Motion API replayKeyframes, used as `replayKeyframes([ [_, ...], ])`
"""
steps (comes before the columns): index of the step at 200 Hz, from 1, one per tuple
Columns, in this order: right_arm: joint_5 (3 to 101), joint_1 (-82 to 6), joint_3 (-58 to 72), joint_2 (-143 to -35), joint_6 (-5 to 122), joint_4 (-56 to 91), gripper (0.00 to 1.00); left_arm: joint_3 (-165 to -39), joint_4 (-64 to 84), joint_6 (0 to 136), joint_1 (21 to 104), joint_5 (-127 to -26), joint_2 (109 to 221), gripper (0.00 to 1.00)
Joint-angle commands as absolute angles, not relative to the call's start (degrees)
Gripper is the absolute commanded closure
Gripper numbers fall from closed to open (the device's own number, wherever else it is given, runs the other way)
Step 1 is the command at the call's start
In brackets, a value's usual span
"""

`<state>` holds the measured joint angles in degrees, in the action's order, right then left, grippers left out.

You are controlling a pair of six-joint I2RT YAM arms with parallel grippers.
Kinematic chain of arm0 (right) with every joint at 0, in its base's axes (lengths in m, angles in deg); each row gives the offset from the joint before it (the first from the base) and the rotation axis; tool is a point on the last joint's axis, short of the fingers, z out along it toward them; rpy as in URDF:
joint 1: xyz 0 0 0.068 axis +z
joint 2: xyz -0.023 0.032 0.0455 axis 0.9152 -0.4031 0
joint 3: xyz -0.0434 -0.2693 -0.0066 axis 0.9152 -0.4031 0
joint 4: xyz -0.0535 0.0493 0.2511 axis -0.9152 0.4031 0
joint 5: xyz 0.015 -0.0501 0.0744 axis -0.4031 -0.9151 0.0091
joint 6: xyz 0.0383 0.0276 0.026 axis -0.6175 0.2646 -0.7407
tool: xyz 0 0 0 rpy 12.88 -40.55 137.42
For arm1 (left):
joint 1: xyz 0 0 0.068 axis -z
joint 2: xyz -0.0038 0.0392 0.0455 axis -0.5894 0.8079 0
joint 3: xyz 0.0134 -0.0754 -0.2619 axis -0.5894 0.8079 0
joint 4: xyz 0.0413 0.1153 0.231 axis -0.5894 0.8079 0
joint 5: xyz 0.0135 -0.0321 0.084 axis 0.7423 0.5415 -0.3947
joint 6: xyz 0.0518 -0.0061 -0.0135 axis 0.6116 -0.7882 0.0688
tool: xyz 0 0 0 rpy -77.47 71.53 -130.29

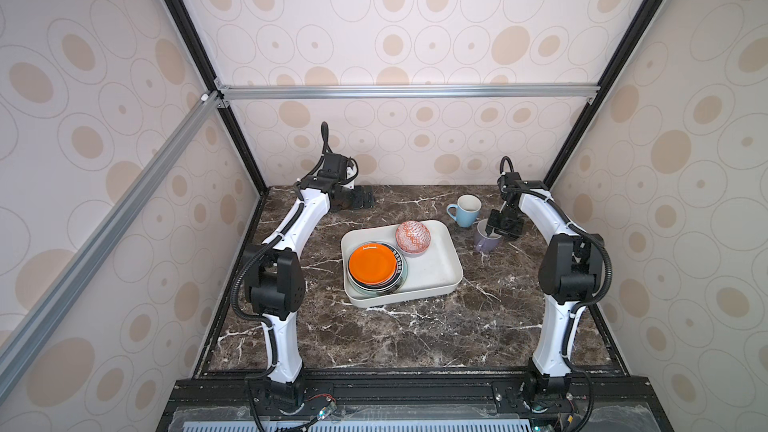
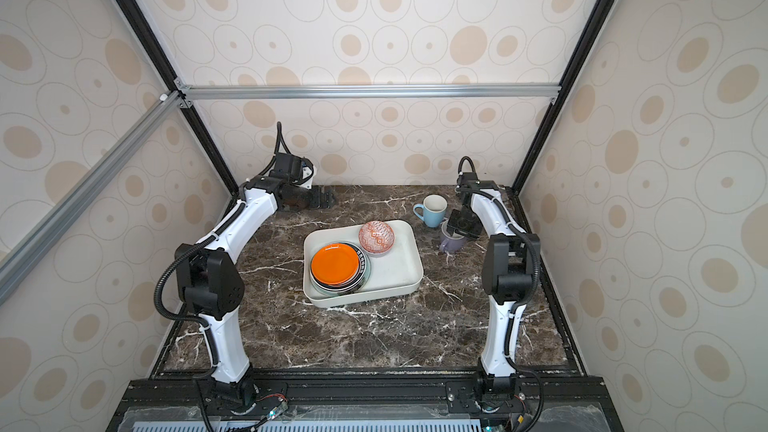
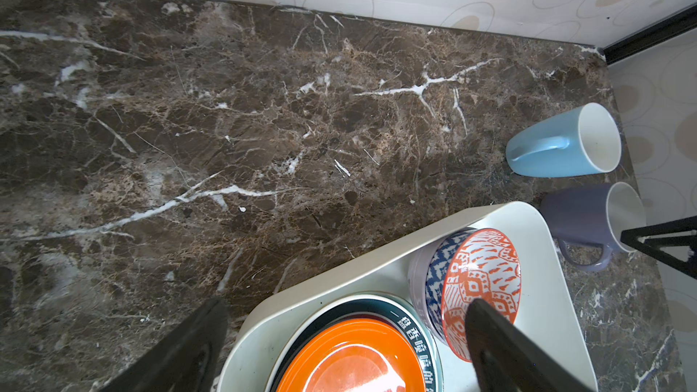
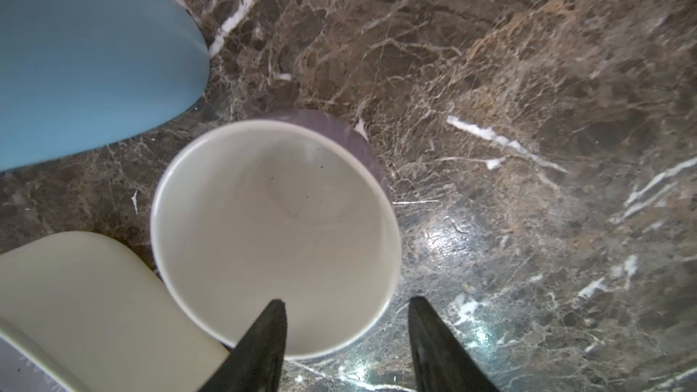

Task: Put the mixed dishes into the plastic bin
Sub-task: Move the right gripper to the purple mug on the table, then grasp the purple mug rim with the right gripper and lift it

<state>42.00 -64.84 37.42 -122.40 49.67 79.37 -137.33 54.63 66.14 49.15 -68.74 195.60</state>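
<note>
On the dark marbled worktop (image 1: pixel 415 338) the white plastic bin (image 1: pixel 436 268) sits near the middle, between the two arms. In its nearer left corner lies a stack of plates (image 1: pixel 373 264) with an orange one on top. Against the bin's far wall, a red-patterned bowl (image 1: pixel 412 236) sits nested in a lavender bowl (image 3: pixel 416 284). The rest of the bin's floor is bare. Just beside the bin's far right corner a lavender mug (image 1: pixel 482 243) stands upright on the worktop. The right claw (image 4: pixel 347 301) reaches down over it, its jaws partly apart and straddling the mug's wall. One finger (image 4: pixel 264 337) is over the white inside and the other is outside the rim, with a gap showing on both sides, so it has hold of nothing. A little farther back, close to the lavender mug, stands a light blue mug (image 1: pixel 465 211), also upright. At the far left, by the back wall, the left claw (image 3: pixel 347 305) hangs above the worktop, spread wide and empty.
</note>
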Motion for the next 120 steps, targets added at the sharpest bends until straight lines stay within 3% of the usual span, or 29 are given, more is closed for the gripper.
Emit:
replayKeyframes([
  [1,42.21,-65.82,40.29,-124.89,48.83,80.32,0.49,-138.93,56.97,66.21,49.31,-70.12,192.75,0.01],
  [69,45.09,-66.41,44.11,-129.05,48.27,81.08,0.73,-142.97,59.44,66.44,49.36,-70.9,195.21,0.01],
  [120,45.9,-66.41,44.34,-128.21,48.18,82.37,0.8,-142.32,58.65,67.19,49.32,-69.41,195.3,0.01],
])
